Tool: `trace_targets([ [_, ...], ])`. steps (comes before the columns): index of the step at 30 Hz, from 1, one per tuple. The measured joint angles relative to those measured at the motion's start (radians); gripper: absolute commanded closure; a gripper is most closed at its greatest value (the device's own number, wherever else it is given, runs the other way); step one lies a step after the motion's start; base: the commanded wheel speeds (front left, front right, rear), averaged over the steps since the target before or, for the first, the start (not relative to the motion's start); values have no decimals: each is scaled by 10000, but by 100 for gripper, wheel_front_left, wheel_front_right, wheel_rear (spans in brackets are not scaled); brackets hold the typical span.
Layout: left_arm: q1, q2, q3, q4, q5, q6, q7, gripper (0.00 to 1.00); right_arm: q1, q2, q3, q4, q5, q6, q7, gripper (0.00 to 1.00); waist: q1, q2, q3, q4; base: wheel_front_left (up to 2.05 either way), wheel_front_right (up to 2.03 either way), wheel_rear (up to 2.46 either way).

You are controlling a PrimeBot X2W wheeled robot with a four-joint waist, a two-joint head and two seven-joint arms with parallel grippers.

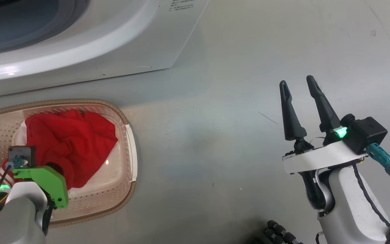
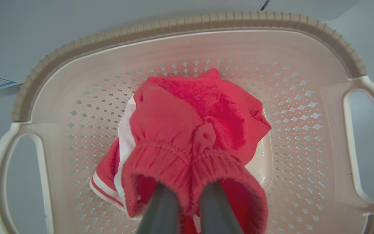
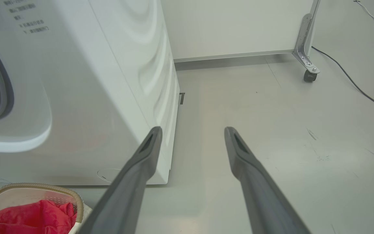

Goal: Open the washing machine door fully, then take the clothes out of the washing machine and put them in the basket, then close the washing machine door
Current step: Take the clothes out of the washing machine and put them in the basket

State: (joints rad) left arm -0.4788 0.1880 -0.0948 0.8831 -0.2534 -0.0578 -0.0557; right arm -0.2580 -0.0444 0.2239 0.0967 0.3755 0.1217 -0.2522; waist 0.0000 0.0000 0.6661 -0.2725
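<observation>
One left pincer grips clothes inside basket.

Soft red cloth clothes in perforated plastic basket.

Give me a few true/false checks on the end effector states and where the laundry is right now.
1. The left end effector is shut on the red clothes. True.
2. The right end effector holds a garment. False: it is open and empty, above the floor.
3. The red clothes are inside the basket. True.
4. The basket sits on a table. False: it stands on the floor in front of the washing machine.
</observation>
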Motion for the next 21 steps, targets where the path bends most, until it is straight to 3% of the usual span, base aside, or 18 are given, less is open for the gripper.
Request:
trace_targets([
  [1, -27, -12, -6, 132, 0, 2, 2, 100, -25, 0, -2, -12, 0, 0, 0, 0, 0, 0, 38, 1, 0, 0, 0],
  [2, -37, -25, 0, 280, 0, 19, 8, 87, -39, 0, -2, -12, 0, 0, 0, 0, 0, 0, 68, 4, 0, 0, 0],
  [3, -38, -54, 36, 460, -2, 130, 25, 64, -45, 0, -2, -10, 0, -2, 0, 0, 0, 0, 84, 10, 0, 0, 0],
  [4, -37, -100, 109, 612, -2, 272, 73, 64, -46, 0, -2, -4, 0, -2, 0, 0, 0, 0, 89, 19, 0, 0, 0],
  [5, -38, -123, 199, 713, -13, 357, 73, 0, -48, 0, -2, 2, 0, -2, 0, 0, 0, 0, 89, 26, 0, 0, 0],
  [15, -176, -226, 245, 1350, -100, 387, -119, 0, -163, -2, -2, 199, 4, -2, 0, 0, 0, 0, -261, 153, 0, 0, 0],
  [21, -176, -334, 107, 1779, -100, 128, -163, 0, -203, -2, 23, 380, 17, -2, -2, 0, 0, 0, -624, 266, 0, 0, 0],
])
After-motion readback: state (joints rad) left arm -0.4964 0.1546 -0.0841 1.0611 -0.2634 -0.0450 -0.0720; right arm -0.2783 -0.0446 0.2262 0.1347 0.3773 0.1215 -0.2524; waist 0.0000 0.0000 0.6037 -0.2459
